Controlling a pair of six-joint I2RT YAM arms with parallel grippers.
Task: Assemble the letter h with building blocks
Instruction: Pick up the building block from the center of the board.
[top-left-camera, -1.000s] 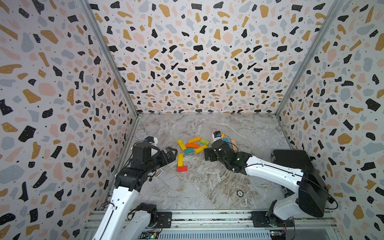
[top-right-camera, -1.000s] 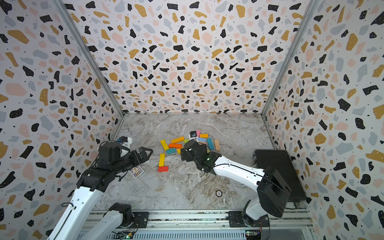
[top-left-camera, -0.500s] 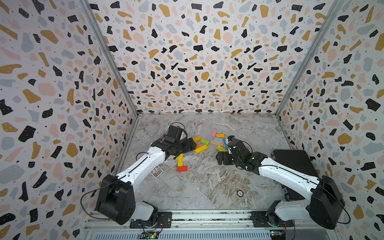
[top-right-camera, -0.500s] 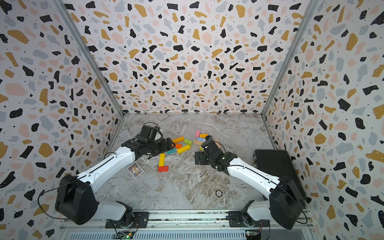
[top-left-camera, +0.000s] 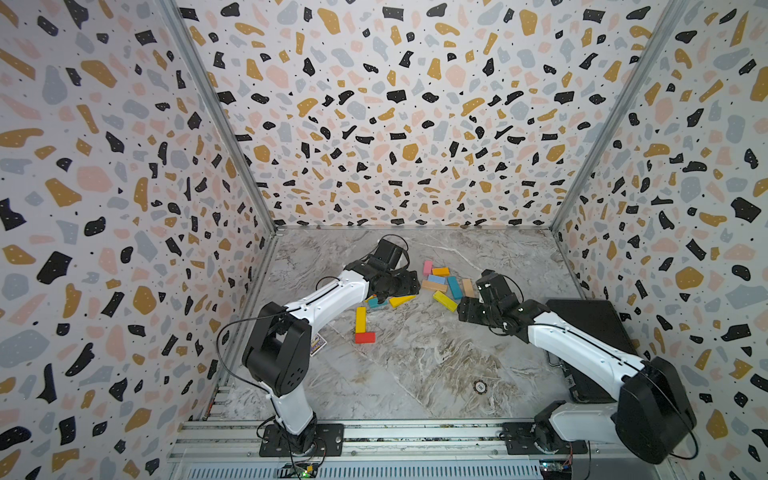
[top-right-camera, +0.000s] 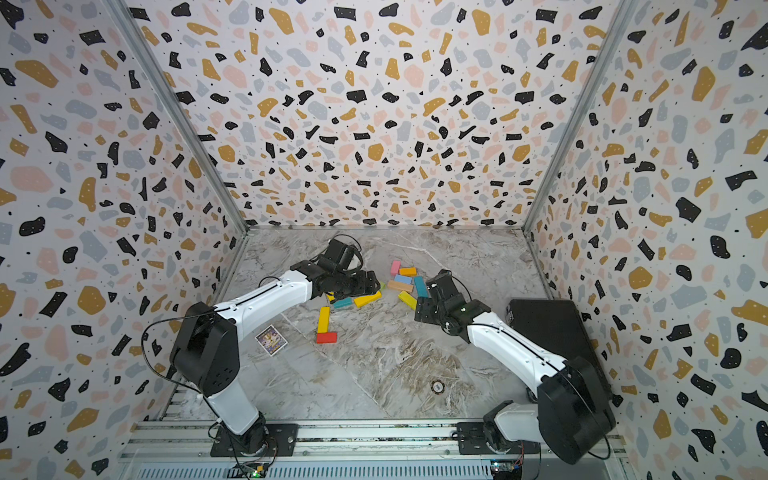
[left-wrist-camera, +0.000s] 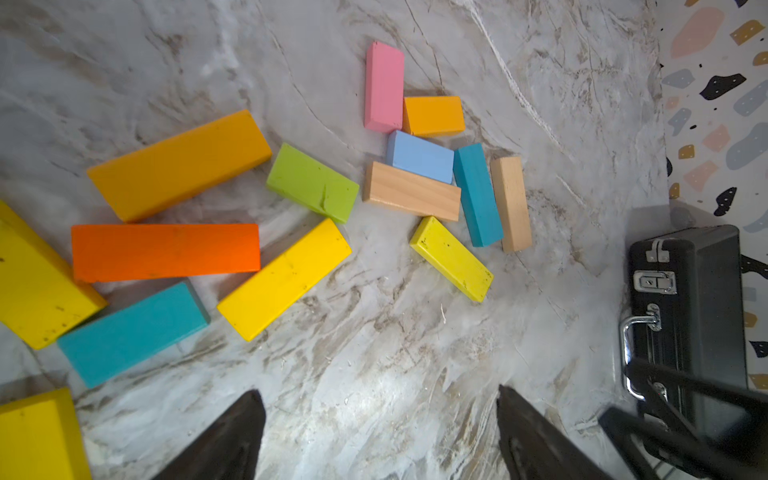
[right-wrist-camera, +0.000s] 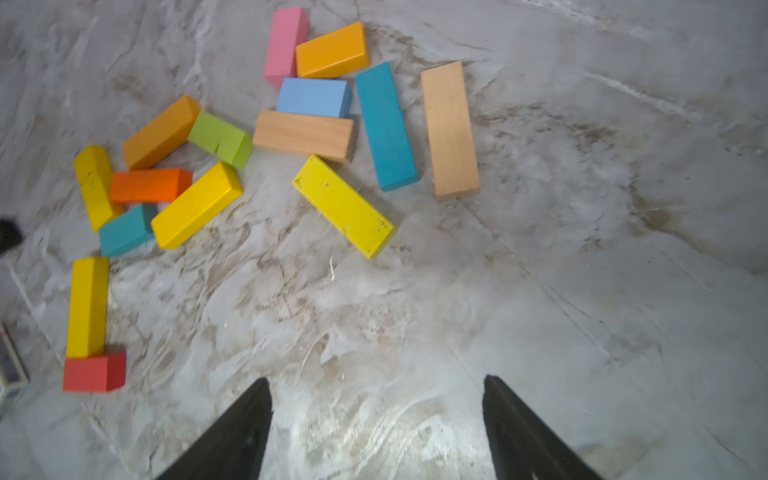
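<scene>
**Both hands empty over the pile**

Since a second ago my left arm has travelled from the left edge of the worktop (top-left-camera: 415, 374) out over the building blocks (top-left-camera: 434, 286), and my right arm has drawn back from them toward the right edge. Now my left gripper (left-wrist-camera: 379, 392) hangs spread wide with nothing in it; my right gripper (right-wrist-camera: 376, 380) is also spread and empty.

Most blocks lie loose in two groups between the middle and the far edge. Nearer the front edge, a long yellow bar (right-wrist-camera: 87, 305) lies with a short red block (right-wrist-camera: 93, 372) touching its near end, making a corner. I judge this is the beginning of the letter; the bridge and second leg are missing.

So the step in hand is choosing the next piece. A loose yellow bar (left-wrist-camera: 284, 278) lies just ahead of my left gripper, with an orange bar (left-wrist-camera: 166, 251) and a teal block (left-wrist-camera: 133, 332) very close. I think I must come down straight, grip its narrow sides, and lift without pushing the neighbours.
</scene>
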